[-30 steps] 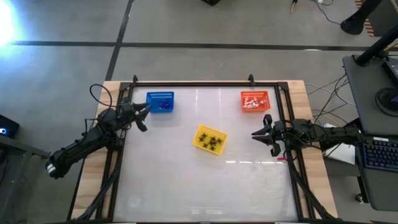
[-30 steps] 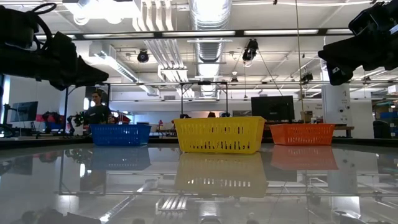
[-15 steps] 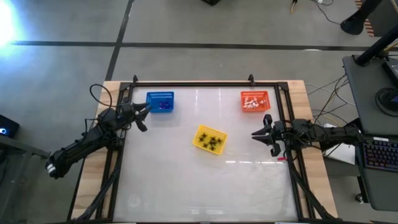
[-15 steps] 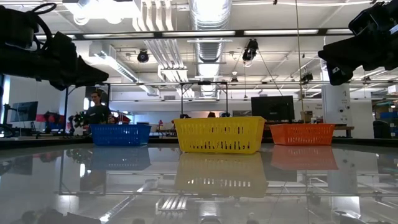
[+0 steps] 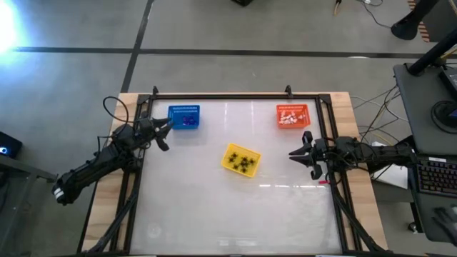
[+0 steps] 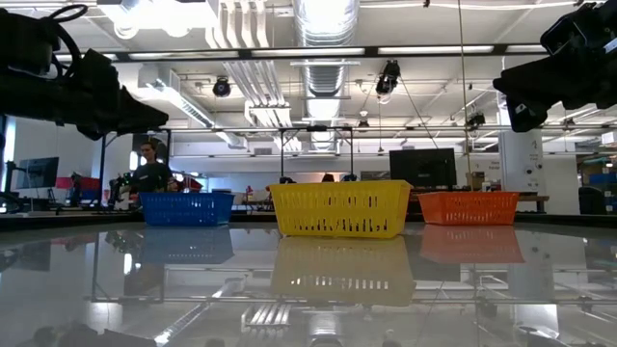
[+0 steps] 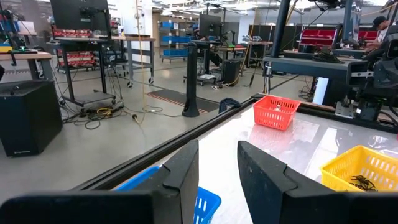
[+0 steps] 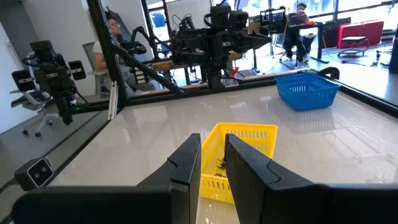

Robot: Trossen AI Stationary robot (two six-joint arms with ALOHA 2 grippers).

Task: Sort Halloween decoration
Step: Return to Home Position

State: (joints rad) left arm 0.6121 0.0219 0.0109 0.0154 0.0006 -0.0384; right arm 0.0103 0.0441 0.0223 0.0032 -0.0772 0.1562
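Your black spiders point(image 5: 243, 164) lie in the yellow basket point(image 5: 230, 158) mid-surface; purple bits point(image 5: 188, 122) fill the blue basket point(image 5: 183, 110) far left; white bits point(image 5: 288, 118) the orange basket point(image 5: 293, 108) far right; the near surface point(image 5: 235, 214) gives open room; left hand point(image 7: 217, 146) and right hand point(image 8: 213, 140) hover over its side edges, fingers slightly parted, holding nothing.

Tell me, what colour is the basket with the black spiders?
The basket is yellow, clearest in the high view.

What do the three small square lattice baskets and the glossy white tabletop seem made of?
Blue basket, yellow basket, orange basket: probably moulded plastic, given uniform bright colour and slotted walls. Tabletop: hard and glossy, perhaps glass or laminate; it mirrors the baskets.
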